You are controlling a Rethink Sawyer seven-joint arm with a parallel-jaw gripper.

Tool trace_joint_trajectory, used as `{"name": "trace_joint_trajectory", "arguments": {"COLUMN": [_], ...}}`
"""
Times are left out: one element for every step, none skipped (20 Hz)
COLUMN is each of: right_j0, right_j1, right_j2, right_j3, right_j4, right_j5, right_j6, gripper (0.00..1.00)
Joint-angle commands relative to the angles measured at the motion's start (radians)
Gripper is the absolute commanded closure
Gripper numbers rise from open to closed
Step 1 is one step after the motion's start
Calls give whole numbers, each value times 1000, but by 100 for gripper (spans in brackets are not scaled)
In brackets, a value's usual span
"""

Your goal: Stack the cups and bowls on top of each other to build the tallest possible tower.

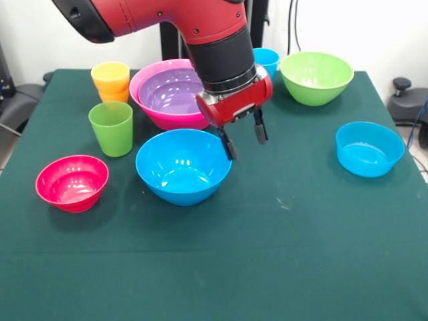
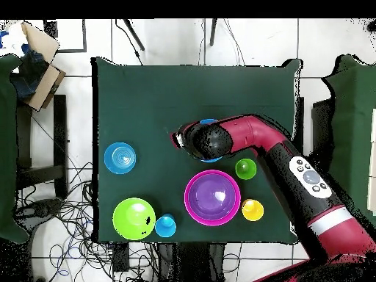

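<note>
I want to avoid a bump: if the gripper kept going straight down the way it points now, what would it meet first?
Probably the bare cloth beside the large blue bowl: the open gripper hangs just right of its rim, both fingers outside, though depth is unclear.

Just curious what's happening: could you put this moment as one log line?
tool open, empty | above bare cloth right of large blue bowl | purple bowl nested in pink bowl | tower barely begun

Bowls and cups crowd the far half

The table's near edge is bare cloth; the pink bowl, green cup and yellow cups block the far-left corner.
</note>
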Motion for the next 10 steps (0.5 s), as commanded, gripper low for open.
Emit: {"name": "trace_joint_trajectory", "arguments": {"right_j0": [-7, -9, -11, -11, -13, -14, -4, 5, 18, 30], "right_j1": [45, 43, 43, 41, 40, 38, 15, -8, -40, -71], "right_j2": [-59, -57, -55, -53, -52, -51, -65, -79, -96, -113], "right_j3": [-49, -47, -47, -45, -43, -41, -36, -32, -21, -10], "right_j4": [-77, -76, -75, -75, -75, -77, -95, -114, -130, -147], "right_j5": [-46, -43, -39, -39, -39, -41, -57, -73, -91, -110], "right_j6": [-149, -152, -156, -154, -155, -152, -125, -97, -56, -14], "gripper": [0, 0, 0, 0, 0, 0, 0, 0, 0, 0]}}
